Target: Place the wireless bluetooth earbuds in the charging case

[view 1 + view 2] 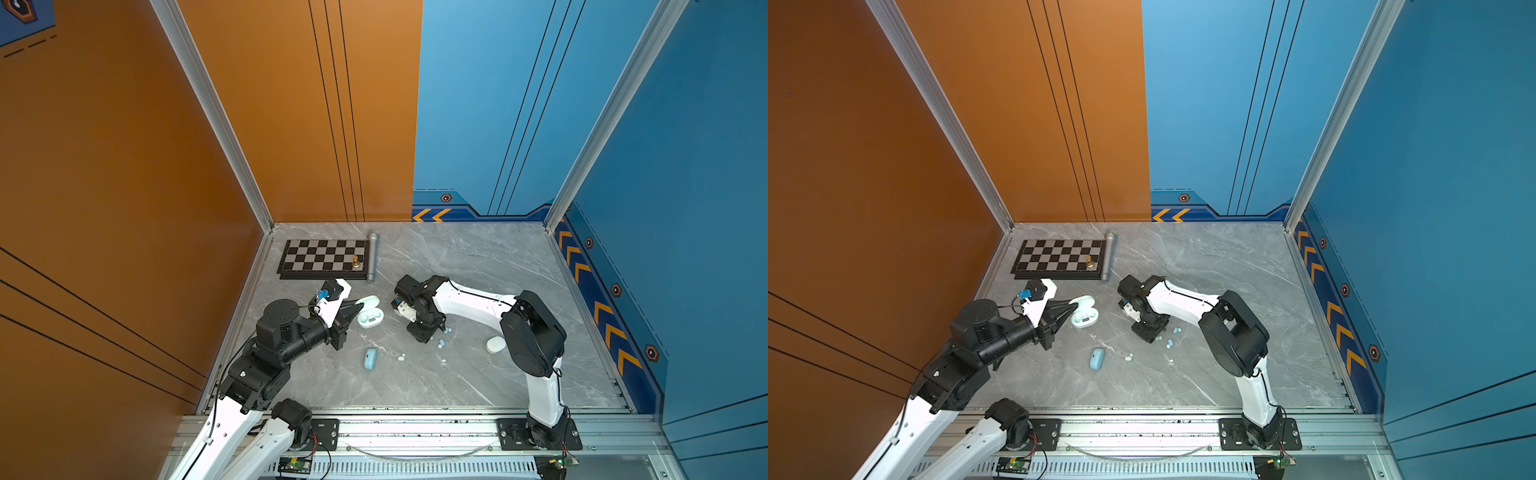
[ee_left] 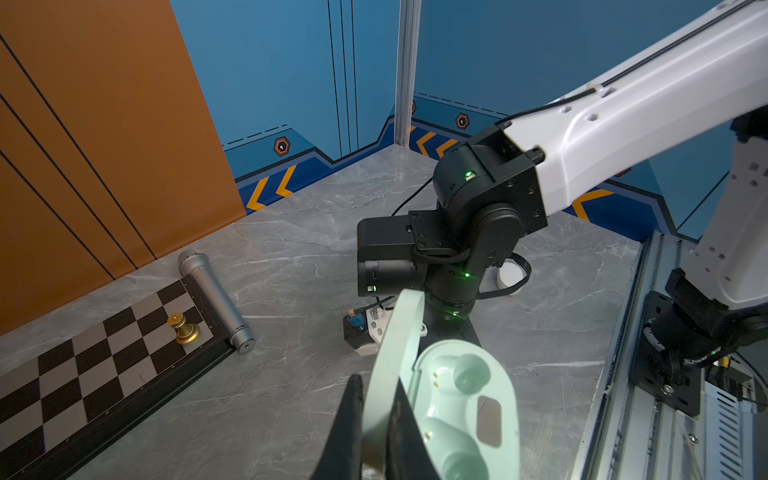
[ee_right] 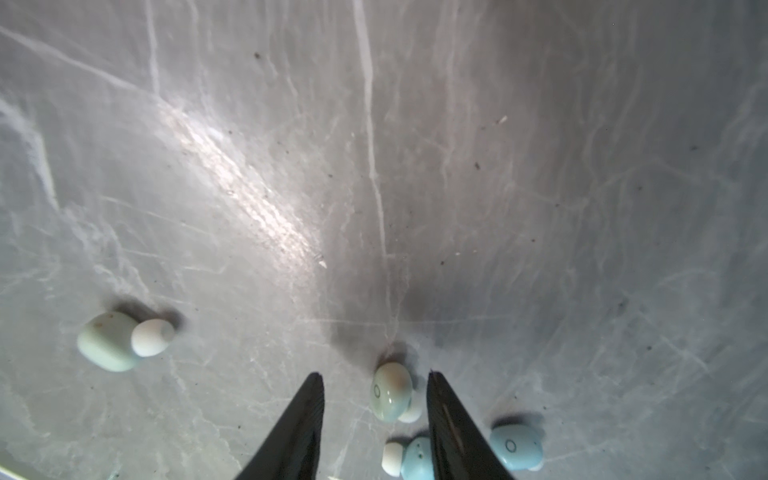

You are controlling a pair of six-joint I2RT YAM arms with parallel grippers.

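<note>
- Left pincer (image 2: 377,382) clamped on raised lid (image 2: 392,353) of open mint charging case (image 2: 465,399), bottom centre of left wrist view.
- Right pincer (image 3: 375,373) apart, straddling mint earbud (image 3: 390,397) on tabletop (image 3: 540,208), bottom centre.
- Pale blue earbuds (image 3: 515,446) just beside it, bottom right.
- Second mint earbud (image 3: 110,340) lower left, well apart.

Open case (image 1: 370,318) left of earbuds (image 1: 441,343), chessboard (image 1: 324,257) behind

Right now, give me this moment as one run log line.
left gripper: shut on mint case lid | right gripper: open, straddling mint earbud | case sockets: empty
</note>
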